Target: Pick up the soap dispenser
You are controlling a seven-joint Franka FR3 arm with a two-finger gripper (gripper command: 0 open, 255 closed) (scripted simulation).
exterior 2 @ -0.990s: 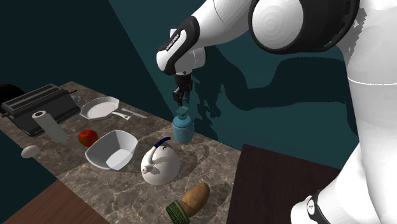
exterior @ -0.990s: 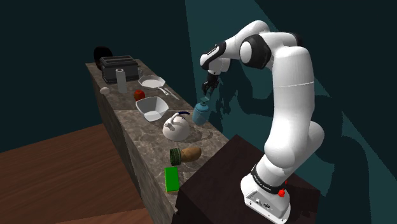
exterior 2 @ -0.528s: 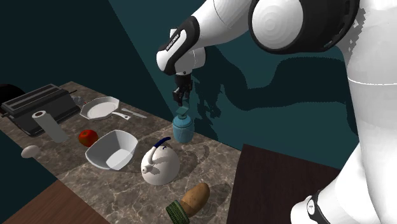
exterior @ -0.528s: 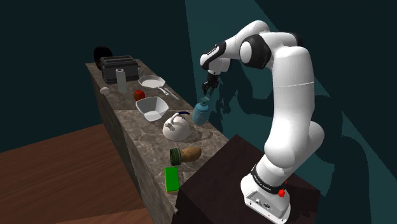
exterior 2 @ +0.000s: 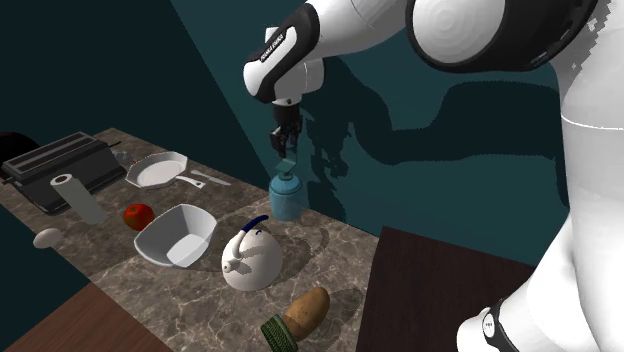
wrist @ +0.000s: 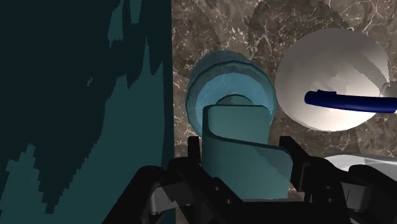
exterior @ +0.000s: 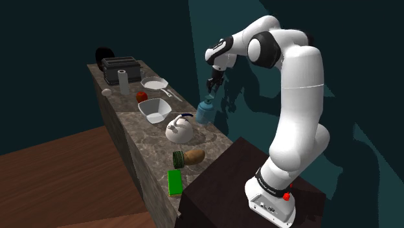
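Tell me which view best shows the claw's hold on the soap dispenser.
The wrist view: up close, the claw clasps the soap dispenser's pump head from both sides. The shoulder and second exterior views show the dispenser beside the kettle, the claw at its top, contact too small to judge.

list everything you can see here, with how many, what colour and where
soap dispenser: one, teal, by the wall, pump head clasped by the tool
kettle: one, white with a blue handle, beside the dispenser
bowl: one, white, next to the kettle
red fruit: one, beyond the bowl
pan: one, white, near the wall
paper roll: one, white, upright by the toaster
toaster: one, black, far end
brown lump: one, dark green end, near end
sponge: one, green, counter's near end
counter: one, brown marble
stand: one, dark
arm: one, white
tool: one, black, shut
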